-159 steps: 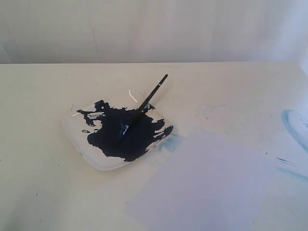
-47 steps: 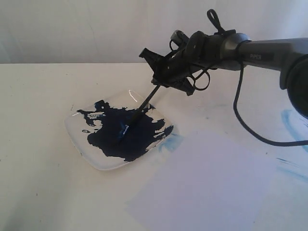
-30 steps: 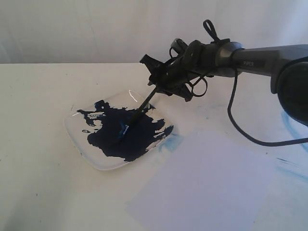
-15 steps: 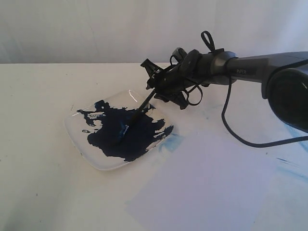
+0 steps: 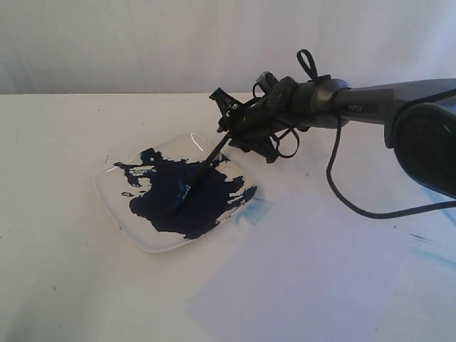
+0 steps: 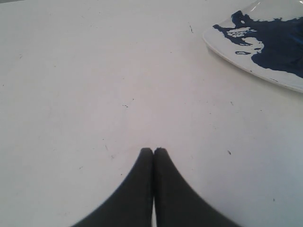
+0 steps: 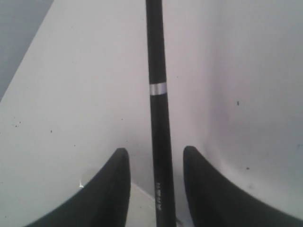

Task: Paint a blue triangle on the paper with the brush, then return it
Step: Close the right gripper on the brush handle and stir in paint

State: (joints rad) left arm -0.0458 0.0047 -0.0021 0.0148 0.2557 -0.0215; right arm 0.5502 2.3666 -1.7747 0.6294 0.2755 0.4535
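The brush (image 5: 214,151) leans on the rim of a clear dish (image 5: 114,206), its bristles lying in the dark navy paint. My right gripper (image 5: 231,128) is at the handle's upper end. In the right wrist view the black handle (image 7: 158,94) with its pale ring runs between the two fingers of the right gripper (image 7: 155,150), which is open with a gap on each side. The paper (image 5: 306,271) lies flat at the front right, pale lavender. The blue triangle is out of view. My left gripper (image 6: 153,149) is shut over bare table beside the dish (image 6: 284,82).
Pale-blue smears mark the table at the right edge (image 5: 434,185) and beside the dish's corner (image 5: 253,210). The right arm's black cable (image 5: 342,192) hangs in a loop above the table. A white backdrop stands behind the table's far edge.
The right arm came in from the right and sank toward the brush handle's upper end, settling around it. The brush, dish and paper have not moved.
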